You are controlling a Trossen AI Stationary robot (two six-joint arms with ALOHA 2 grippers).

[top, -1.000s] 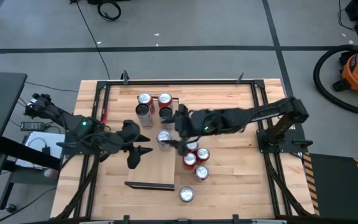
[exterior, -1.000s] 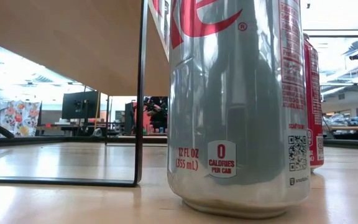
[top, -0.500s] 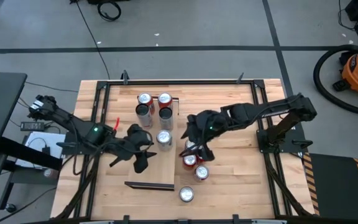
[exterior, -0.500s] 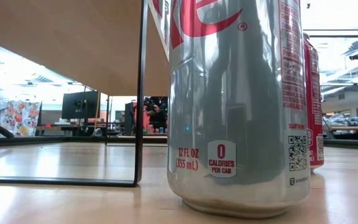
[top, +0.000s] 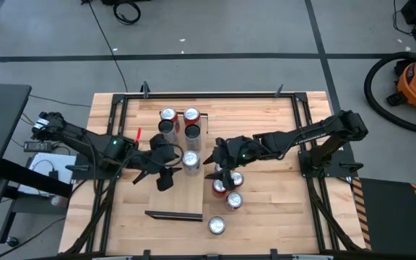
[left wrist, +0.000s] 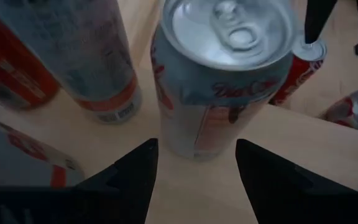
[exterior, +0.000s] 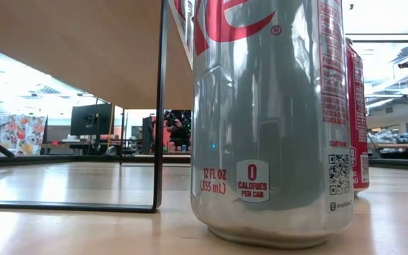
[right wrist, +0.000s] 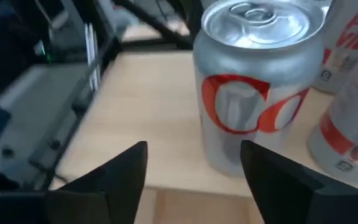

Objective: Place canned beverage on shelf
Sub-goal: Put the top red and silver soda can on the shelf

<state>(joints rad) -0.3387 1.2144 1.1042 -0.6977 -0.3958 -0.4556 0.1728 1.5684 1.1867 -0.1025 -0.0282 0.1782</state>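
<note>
Silver cola can (top: 191,160) stands upright on the shelf (top: 186,189), just in front of the four cans (top: 178,121) already lined up at its far end, and we read it as a can set down there to join the row. We see the left end effector (top: 167,165) just beside it with fingers spread and nothing between them; from the left wrist the can sits ahead of the open gap, untouched. The right end effector (top: 219,172) hovers over the red cans (top: 227,189) clustered on the desk (top: 266,209) beside the shelf, reaching toward the silver can on the shelf, and overhead its fingers show apart. Its wrist camera also shows them apart, framing a silver can (right wrist: 253,81) they don't touch. From desk height we get neither arm, just one can (exterior: 271,120) up close and the shelf's underside (exterior: 69,49), raised on thin dark legs
</note>
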